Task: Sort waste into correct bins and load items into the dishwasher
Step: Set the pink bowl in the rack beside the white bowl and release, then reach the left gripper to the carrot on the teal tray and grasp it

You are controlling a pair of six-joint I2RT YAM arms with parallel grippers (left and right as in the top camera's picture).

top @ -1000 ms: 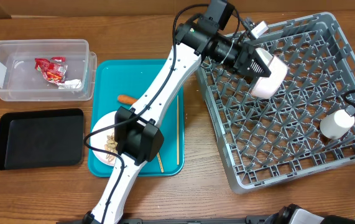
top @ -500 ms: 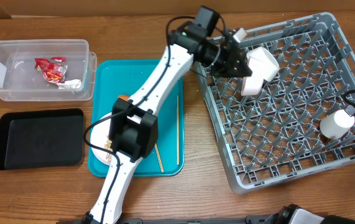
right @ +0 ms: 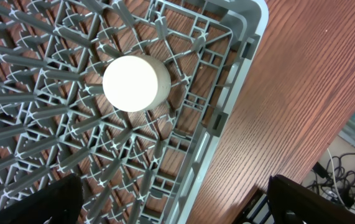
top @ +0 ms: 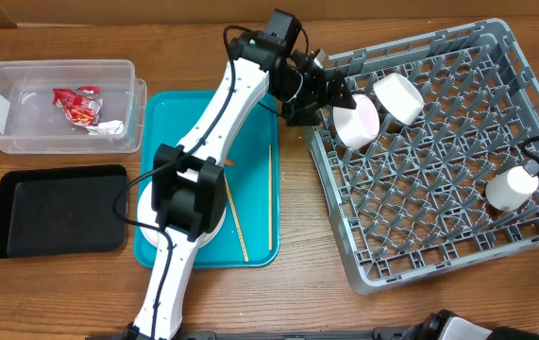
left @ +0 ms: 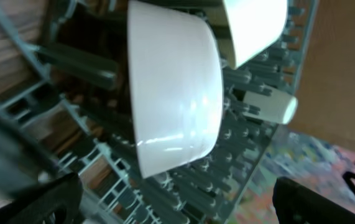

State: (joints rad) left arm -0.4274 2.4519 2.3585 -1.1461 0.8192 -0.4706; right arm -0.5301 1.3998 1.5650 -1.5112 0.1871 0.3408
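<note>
Where the rack (top: 439, 231) stands, two bowls (top: 354, 123) and one cup (top: 512, 189) are counted inside | left gripper (top: 331, 102): spread wide, nothing held | right gripper (right: 171, 202): spread wide, nothing held

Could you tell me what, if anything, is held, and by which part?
Nothing is held: left gripper and right gripper stand open, clear of the white round bowl and small white cup.

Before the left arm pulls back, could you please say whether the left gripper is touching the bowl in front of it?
Apart. The left wrist view shows the left gripper open, with grey rack visible between each finger and the bowl.
</note>
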